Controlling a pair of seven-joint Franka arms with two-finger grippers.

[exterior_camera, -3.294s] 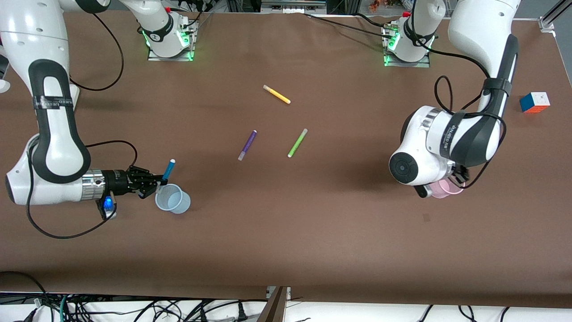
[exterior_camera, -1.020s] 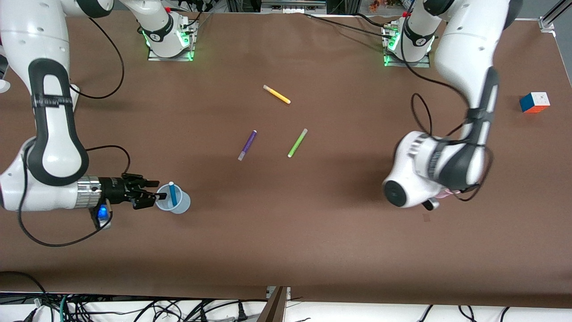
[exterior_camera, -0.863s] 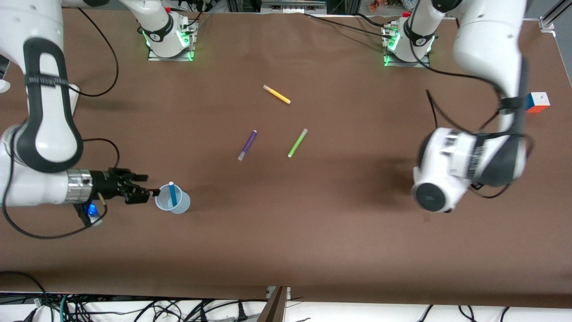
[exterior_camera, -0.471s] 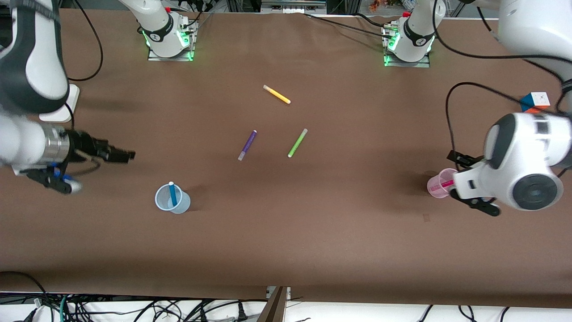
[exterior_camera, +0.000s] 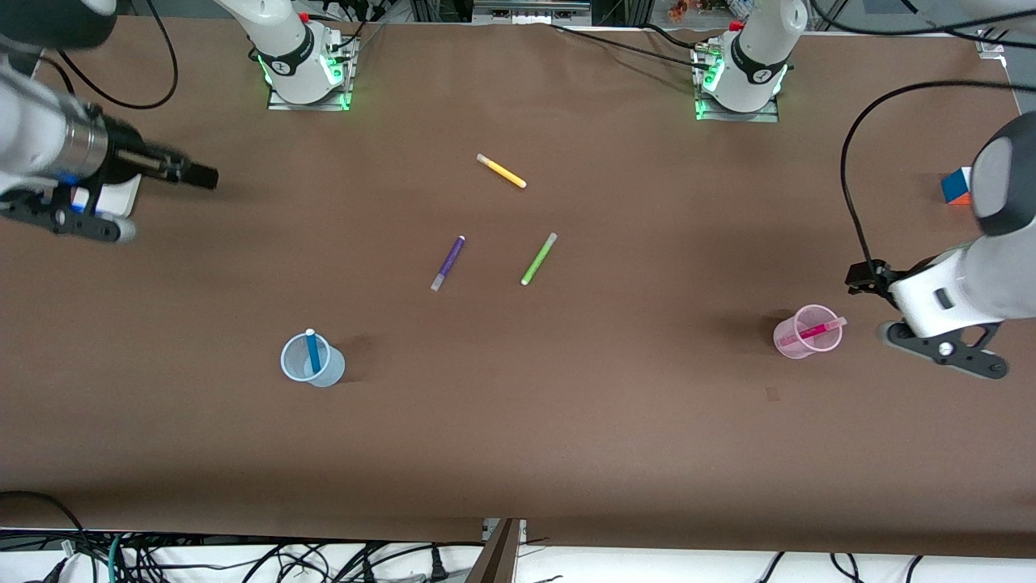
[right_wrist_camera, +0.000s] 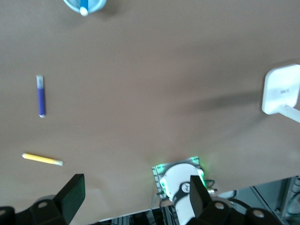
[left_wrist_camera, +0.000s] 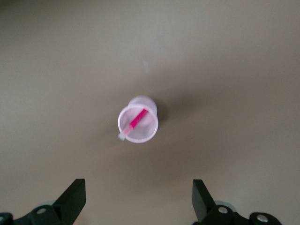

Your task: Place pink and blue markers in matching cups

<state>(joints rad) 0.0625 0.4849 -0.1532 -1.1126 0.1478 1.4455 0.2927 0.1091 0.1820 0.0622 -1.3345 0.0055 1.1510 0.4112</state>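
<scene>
The pink marker [exterior_camera: 819,330] stands in the pink cup [exterior_camera: 797,344], the blue marker [exterior_camera: 312,352] in the blue cup [exterior_camera: 314,369]. The left claw [left_wrist_camera: 137,199] and right claw [right_wrist_camera: 133,194] are wide open, holding nothing.

Both arms are drawn back to the ends of the desk [exterior_camera: 518,421], up off its surface. The right gripper [right_wrist_camera: 133,199] points mostly down at the right arm's end, its jaws spread wide and empty. The left gripper [left_wrist_camera: 138,199] points down at the left arm's end, its jaws spread wide and empty too
</scene>
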